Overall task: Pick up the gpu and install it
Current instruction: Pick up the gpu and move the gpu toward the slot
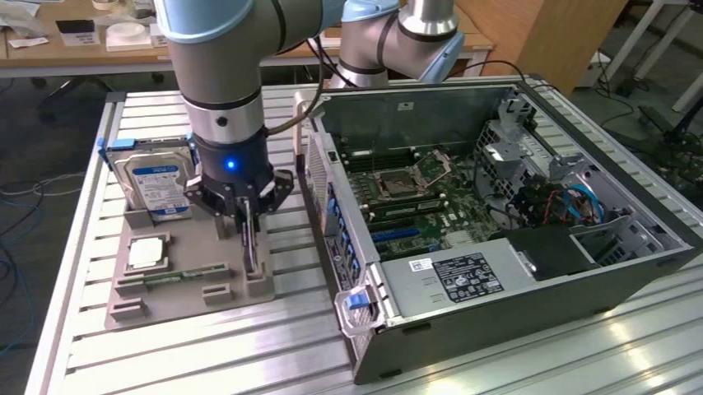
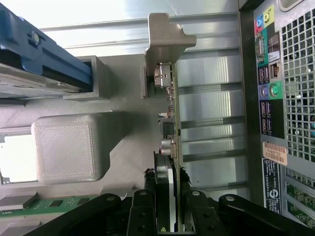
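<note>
Well, nearest the exterior camera lay the slatted metal surface (image 1: 197,354) and the front corner of an open computer case (image 1: 528,321) with a blue latch (image 1: 355,300). Its power supply (image 1: 467,276) carried a black label and a small white sticker, the print on both too small to read. Just beyond, toward the exterior view's left, a grey printed tray (image 1: 165,309) held a green memory stick (image 1: 176,276) lying flat and a silver processor (image 1: 148,253). The gpu (image 2: 173,123) stood on edge in the tray's slot on the side facing the case, its bracket end against a grey post (image 2: 167,34). The gripper (image 1: 247,216) came straight down over it, and the black fingers (image 2: 147,211) were closed against the card from both sides, clamping its upper edge. In the wrist view, the case's rear panel (image 2: 270,73) ran just beside the tray, with coloured ports and a pale barcoded sticker (image 2: 274,153) whose text could not be made out. Farther back, a hard drive (image 1: 154,185) stood upright in the tray, its blue-and-white label unreadable. Inside the case the motherboard (image 1: 417,206) lay exposed. Farthest off, a desk (image 1: 66,49) carried papers and boxes.
</note>
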